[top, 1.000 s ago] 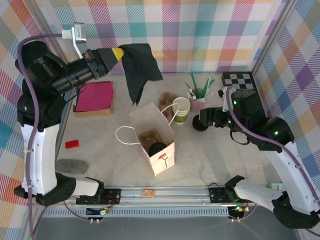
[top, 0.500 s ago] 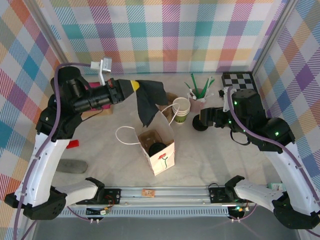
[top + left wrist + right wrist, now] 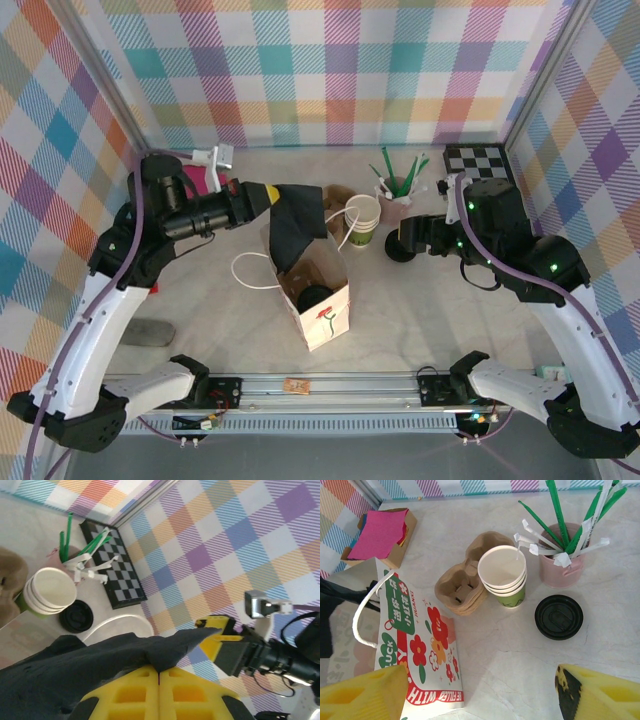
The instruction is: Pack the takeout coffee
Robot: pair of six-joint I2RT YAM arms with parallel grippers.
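The left gripper [image 3: 268,193] is pressed together on a corner of a black cloth [image 3: 293,225], which hangs over the 12 o'clock rim of the flowered paper bag [image 3: 328,312]. The takeout coffee [image 3: 314,296] stands inside the bag, black lid up. A stack of lidless cups [image 3: 363,222] is at the bag's 1 o'clock. A loose black lid [image 3: 559,616] lies at the stack's 4 o'clock. The right gripper [image 3: 480,692] is spread wide above the table, near that lid.

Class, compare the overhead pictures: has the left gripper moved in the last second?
Yes. The left gripper, shut on the dark cloth, has moved right and nearer, up to the paper bag, which stayed put.
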